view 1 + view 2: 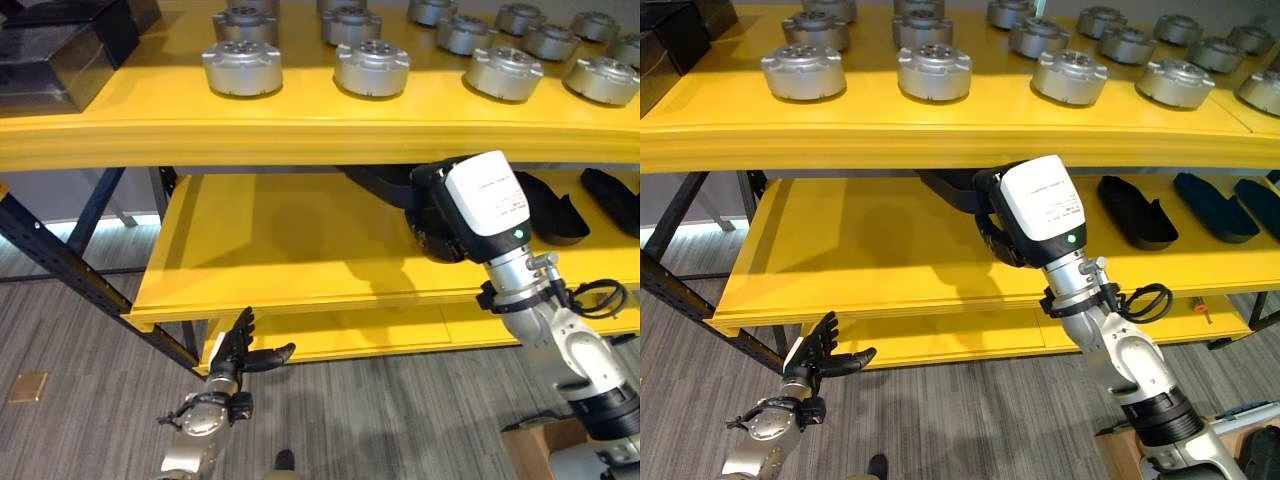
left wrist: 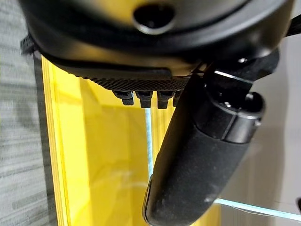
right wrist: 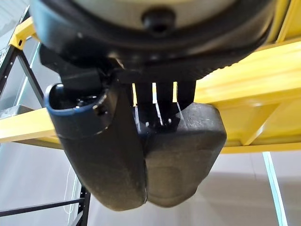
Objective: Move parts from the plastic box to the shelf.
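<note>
R hand [image 1: 1002, 232], centre frame, clenched on black part [image 3: 183, 150] over mid shelf [image 1: 870, 260]; part looks rigid moulded plastic, light, smooth, prob. slick; grip across its thick end. L hand [image 1: 240, 350] lower left, fingers straight, empty.

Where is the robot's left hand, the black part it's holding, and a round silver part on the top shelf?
left hand [image 1: 233, 350], left eye view, on its palm.
black part [image 3: 181, 157], right wrist view, on its rounded end past the right hand.
round silver part [image 1: 241, 66], left eye view, on its top face.
</note>
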You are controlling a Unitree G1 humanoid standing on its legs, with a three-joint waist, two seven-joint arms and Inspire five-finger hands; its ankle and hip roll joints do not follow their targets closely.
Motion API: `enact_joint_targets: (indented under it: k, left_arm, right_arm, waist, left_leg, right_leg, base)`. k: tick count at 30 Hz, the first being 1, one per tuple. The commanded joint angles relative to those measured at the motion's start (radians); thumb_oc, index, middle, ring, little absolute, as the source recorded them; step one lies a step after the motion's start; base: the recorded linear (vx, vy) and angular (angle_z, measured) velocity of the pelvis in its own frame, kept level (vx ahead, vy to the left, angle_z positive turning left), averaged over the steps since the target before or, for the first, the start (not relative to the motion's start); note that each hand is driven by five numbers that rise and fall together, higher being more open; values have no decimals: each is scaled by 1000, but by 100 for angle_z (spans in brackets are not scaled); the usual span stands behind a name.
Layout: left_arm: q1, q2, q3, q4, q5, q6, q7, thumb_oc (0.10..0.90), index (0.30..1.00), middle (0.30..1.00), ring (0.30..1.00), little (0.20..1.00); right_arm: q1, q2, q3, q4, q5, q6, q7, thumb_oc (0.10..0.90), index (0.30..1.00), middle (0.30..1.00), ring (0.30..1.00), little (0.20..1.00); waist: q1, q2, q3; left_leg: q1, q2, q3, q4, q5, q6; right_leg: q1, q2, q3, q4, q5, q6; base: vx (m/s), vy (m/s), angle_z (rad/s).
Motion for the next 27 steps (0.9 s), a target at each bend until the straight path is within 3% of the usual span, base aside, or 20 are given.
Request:
enact_joint_targets:
  k: [1, 10, 12, 21, 27]
  left_arm:
    - [-21, 9, 13, -101, 31, -93, -1, 900, 1000, 1000, 1000, 1000]
    - [8, 36, 11, -118, 8, -101, -17, 900, 1000, 1000, 1000, 1000]
    - [-2, 57, -7, -134, -11, -114, -25, 900, 1000, 1000, 1000, 1000]
    - [-53, 91, -49, -132, -41, -132, -29, 900, 1000, 1000, 1000, 1000]
    - [-67, 92, -61, -135, -50, -133, -23, 900, 1000, 1000, 1000, 1000]
  right_arm:
    - [-170, -23, -29, -2, 17, 17, -40, 400, 300, 300, 300, 300]
    - [-242, 42, 71, 197, 52, 52, -28, 400, 300, 300, 300, 300]
    - [-279, 89, 125, 365, 91, 84, -36, 400, 300, 300, 300, 300]
    - [-487, 140, 230, 593, 175, 113, -35, 400, 300, 300, 300, 300]
    - [-524, 159, 235, 628, 217, 120, -38, 400, 300, 300, 300, 300]
  waist:
    - [28, 10, -71]
    - [105, 0, -39]
    - [139, 14, 10]
    - [156, 58, 97]
    - [153, 67, 113]
  left_leg:
    - [-11, 11, 35, -16, -2, 41]
    - [-78, 2, -9, -30, 31, 30]
    - [-141, -5, -34, -16, 43, 24]
    - [-219, -14, -47, -7, 66, 30]
    - [-233, -20, -46, -7, 67, 36]
  right_leg:
    - [37, -12, -25, 61, 46, 59]
    - [48, 2, -114, 19, 57, 71]
    - [24, 4, -146, 21, 51, 73]
    - [-54, -7, -150, 22, 60, 67]
    - [-73, -16, -143, 26, 64, 67]
  base:
    - [81, 17, 15]
    - [4, -18, 31]
    - [-91, -13, 29]
    - [-59, 25, 11]
    - [-12, 12, -2]
